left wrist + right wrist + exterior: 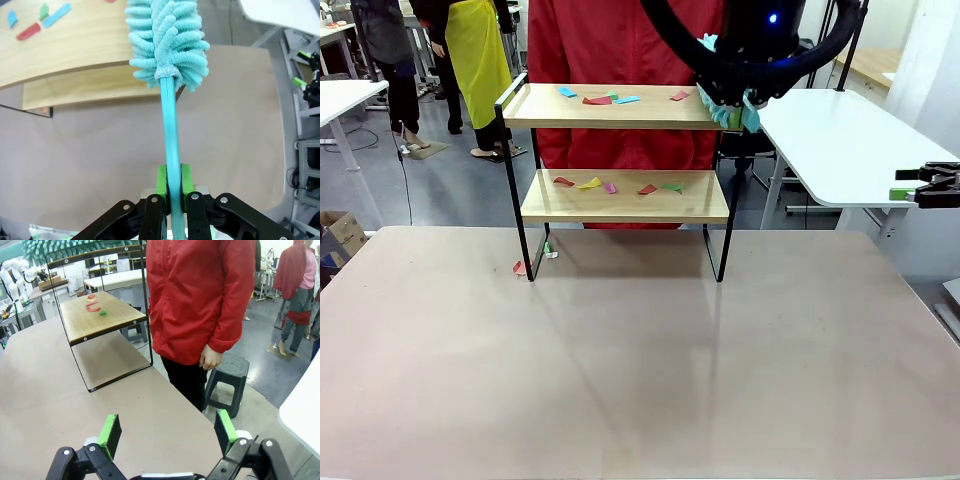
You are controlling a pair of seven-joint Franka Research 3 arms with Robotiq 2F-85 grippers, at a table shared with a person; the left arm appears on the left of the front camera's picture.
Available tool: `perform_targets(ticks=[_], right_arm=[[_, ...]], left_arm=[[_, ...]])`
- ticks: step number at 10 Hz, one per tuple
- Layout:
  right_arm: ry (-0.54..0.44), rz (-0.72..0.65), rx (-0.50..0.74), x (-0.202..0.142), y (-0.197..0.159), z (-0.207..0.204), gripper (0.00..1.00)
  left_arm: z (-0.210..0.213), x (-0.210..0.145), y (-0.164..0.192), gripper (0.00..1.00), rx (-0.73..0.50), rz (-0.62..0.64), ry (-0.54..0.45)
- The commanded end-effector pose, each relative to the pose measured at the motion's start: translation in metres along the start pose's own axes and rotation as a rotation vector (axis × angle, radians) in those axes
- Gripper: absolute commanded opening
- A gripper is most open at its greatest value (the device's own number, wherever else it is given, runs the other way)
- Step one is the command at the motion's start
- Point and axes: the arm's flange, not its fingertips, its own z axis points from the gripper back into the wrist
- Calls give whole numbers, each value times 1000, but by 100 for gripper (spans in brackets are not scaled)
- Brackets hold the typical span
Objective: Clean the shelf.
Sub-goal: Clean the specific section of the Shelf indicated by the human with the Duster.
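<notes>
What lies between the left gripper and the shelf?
Left wrist view: the duster, clamped in the left gripper, its head reaching the shelf.

No legible text, label, brand, number or sign in any view. Coloured paper scraps [597, 100] on the shelf [620, 207]: too small to tell whether they carry print. Person's red jacket [200, 295]: no readable logo or lettering.

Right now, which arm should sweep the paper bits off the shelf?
Left. The left gripper holds the duster by the shelf's top board; the right gripper is open and empty.
</notes>
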Motion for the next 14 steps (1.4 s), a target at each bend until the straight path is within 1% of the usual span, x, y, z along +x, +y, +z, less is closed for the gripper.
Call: perform_targets(ticks=[1,3,4,6,11,14], right_arm=[[-4,2,2,2,2,-1,100],[-4,2,2,2,2,-1,100],[-4,2,2,2,2,-1,100],[-4,2,2,2,2,-1,100],[-4,2,2,2,2,-1,100],[-4,2,2,2,2,-1,100]], left_arm=[[-1,6,3,13,-12,1,43],[-4,8,6,13,5,51,88],[-8,2,2,13,-4,15,33],[-10,4,4,13,-2,25,49],[6,10,56,13,46,26,159],[5,12,87,13,113,15,217]])
